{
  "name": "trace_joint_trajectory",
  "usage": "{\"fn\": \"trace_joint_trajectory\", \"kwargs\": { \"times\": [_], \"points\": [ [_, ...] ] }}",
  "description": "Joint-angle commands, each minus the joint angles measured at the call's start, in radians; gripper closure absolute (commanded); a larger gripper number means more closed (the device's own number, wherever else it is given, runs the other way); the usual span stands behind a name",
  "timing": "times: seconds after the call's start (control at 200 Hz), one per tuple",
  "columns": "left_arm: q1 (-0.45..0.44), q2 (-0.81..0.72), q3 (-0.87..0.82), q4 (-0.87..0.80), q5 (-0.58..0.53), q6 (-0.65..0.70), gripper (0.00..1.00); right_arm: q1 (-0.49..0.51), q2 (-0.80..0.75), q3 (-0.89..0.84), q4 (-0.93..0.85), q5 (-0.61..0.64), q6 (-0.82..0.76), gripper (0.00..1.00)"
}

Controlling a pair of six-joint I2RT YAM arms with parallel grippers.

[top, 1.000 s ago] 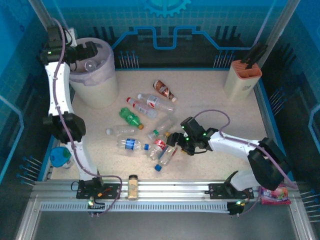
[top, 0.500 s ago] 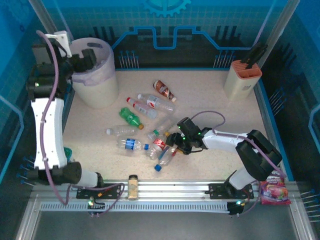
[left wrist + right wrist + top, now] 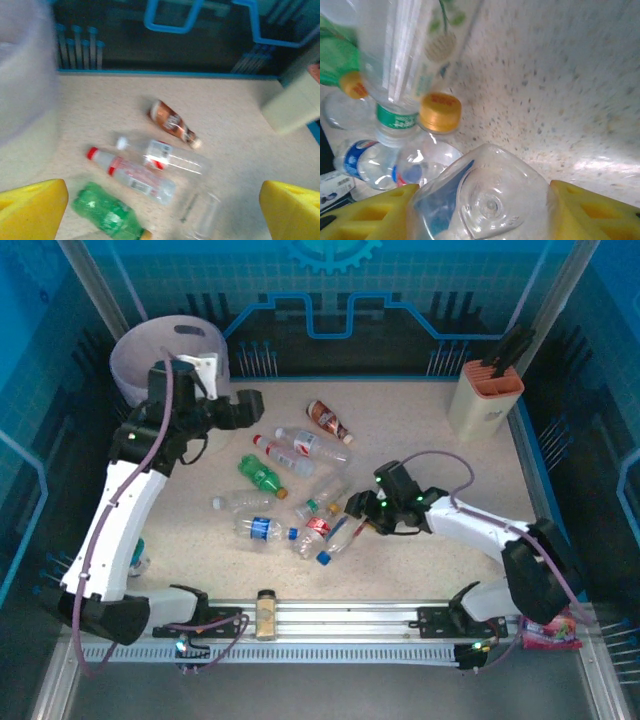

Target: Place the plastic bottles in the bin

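My right claw [image 3: 482, 192] pinches a clear bottle [image 3: 485, 170] by its base. My left claw [image 3: 160, 205] hangs spread wide, holding nothing. Some ten bottles [image 3: 300, 445] lie between them, and the bin [image 3: 135, 360] stands just behind my left claw. I judge most of the work is left.

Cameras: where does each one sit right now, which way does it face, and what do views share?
Top external: above and behind the bases, looking down on the table; both arms, left gripper, right gripper.
Left wrist: on the left arm, looking forward and down toward the far wall; its yellow fingers at the bottom corners.
Right wrist: close over the table, facing down; its fingers flank a clear bottle.
Shared: top external and left wrist both show the green bottle and red-brown bottle.
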Motion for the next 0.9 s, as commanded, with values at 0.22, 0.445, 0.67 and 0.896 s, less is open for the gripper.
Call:
{"fn": "trace_joint_trajectory", "kwargs": {
  "times": [0.22, 0.445, 0.67, 0.896],
  "points": [
    [-0.163, 0.078, -0.235, 0.350, 0.452, -0.242, 0.01, -0.310, -0.061, 0.224, -0.167, -0.264, -0.398, 0.51],
    [-0.289, 0.202, -0.373, 0.636, 0.529, -0.380, 0.01, -0.359, 0.047, 0.378, -0.192, -0.430, -0.486, 0.51],
    [-0.337, 0.294, -0.426, 0.847, 0.567, -0.503, 0.01, -0.357, 0.103, 0.419, -0.102, -0.494, -0.441, 0.50],
    [-0.344, 0.325, -0.486, 0.963, 0.561, -0.570, 0.01, -0.355, 0.139, 0.395, 0.036, -0.494, -0.356, 0.50]
  ]
}}
